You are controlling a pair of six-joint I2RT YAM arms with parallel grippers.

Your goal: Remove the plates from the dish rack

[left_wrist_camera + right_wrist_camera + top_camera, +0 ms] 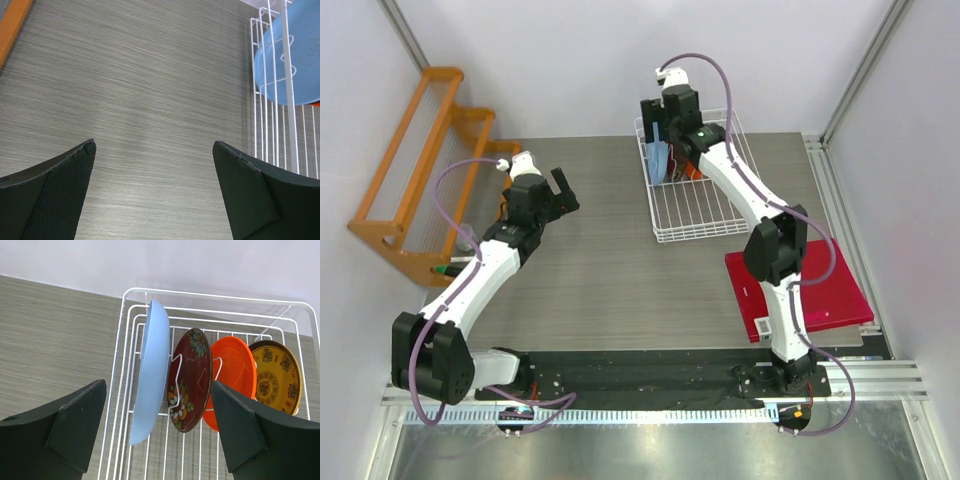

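Nothing was unloaded yet: all four plates stood in the dish rack, the right gripper spread wide near them, the left gripper spread over bare worktop.

I see my left tool hanging with jaws spread wide, the left arm bent behind it. My right arm reaches far forward; the right tool gapes, gripping nothing.

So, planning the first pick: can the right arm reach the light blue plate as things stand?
Probably yes: the right gripper hangs open over the light blue plate, nothing between.
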